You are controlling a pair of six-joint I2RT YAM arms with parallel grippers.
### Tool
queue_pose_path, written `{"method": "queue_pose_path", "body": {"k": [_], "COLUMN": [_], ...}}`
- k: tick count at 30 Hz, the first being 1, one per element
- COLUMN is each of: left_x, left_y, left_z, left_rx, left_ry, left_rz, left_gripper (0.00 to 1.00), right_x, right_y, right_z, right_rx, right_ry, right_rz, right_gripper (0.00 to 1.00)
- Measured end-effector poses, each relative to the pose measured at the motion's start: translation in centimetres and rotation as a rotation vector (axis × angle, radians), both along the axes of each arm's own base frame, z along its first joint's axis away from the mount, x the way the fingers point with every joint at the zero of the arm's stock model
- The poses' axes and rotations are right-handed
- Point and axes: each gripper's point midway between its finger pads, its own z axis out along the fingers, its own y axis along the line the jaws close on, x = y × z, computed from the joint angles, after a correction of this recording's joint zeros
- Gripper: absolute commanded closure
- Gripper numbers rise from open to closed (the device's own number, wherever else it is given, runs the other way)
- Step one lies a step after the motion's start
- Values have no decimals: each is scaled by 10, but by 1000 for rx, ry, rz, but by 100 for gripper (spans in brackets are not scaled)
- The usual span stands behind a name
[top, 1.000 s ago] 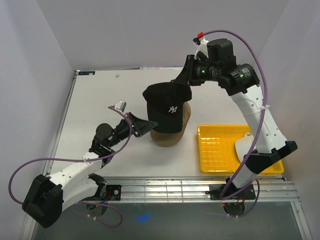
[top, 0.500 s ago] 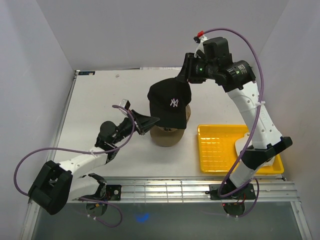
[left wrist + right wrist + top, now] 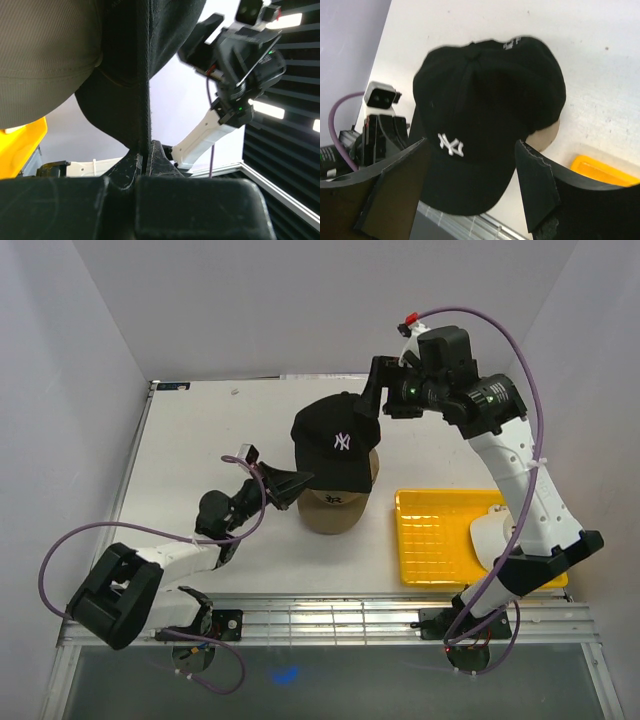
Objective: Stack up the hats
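Observation:
A black hat (image 3: 335, 443) with a white logo sits on top of a tan hat (image 3: 335, 512) at the table's middle. My left gripper (image 3: 292, 486) is shut on the black hat's brim (image 3: 142, 75), which runs edge-on between its fingers (image 3: 162, 162). The tan hat's crown (image 3: 45, 55) fills the upper left of the left wrist view. My right gripper (image 3: 369, 403) hangs just behind and above the black hat (image 3: 485, 115), open and holding nothing. A strip of the tan hat (image 3: 547, 137) shows under the black crown.
A yellow tray (image 3: 445, 540) lies to the right of the hats, with a white thing (image 3: 490, 535) in it partly hidden by the right arm. The tray's corner (image 3: 600, 170) shows in the right wrist view. The table's front rail (image 3: 330, 615) runs below.
My right gripper has opened, let go of the black hat's back and drawn slightly away. The black hat has shifted slightly back, uncovering more of the tan hat's front. The left gripper still grips the brim.

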Motion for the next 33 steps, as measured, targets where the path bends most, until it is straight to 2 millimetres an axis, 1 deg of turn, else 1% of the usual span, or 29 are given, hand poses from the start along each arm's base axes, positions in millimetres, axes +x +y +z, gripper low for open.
{"method": "queue_pose_path", "body": {"k": [3,6,8,11,13,16,18,19,20,22,26,30,33], "left_x": [4,9,11,14,16,19,19,19,19,19,19,21,21], "left_y": [-1,-2,-3,-5,-6,-8,-8,-8,-8,-8,-8,-10,-10], "left_z": [-1,-6,-7,-4,-1,5,9,9,9,9,9,10,12], "left_rx": [-22,-28,-34,-43,-49,-57,-63,-64,-64,-64,-67,-68,-69], "left_ry": [8,32,40,44,40,29,22,22,23,24,30,32,27], "left_rz": [-5,-8,-10,-13,-15,-17,-19,-19,-20,-21,-23,-27,-30], "left_gripper": [100,100,100,100,100,100,100,100,100,100,100,100,100], "right_x": [-18,-38,-53,-73,-85,-97,-100,-101,-102,-101,-99,-101,-103], "right_y": [-10,-20,-24,-28,-30,-32,-31,-31,-30,-30,-29,-25,-22], "right_z": [-8,-10,-11,-20,-33,-65,-86,-95,-104,-114,-117,-106,-102], "right_rx": [-2,25,55,106,148,211,270,298,331,395,535,667,752], "right_ry": [24,25,29,49,75,154,217,244,279,317,345,332,337], "right_rz": [-5,4,19,43,61,72,77,78,75,70,64,72,71], "right_gripper": [26,26,23,21,19,17,16,13,12,10,7,6,6]}}
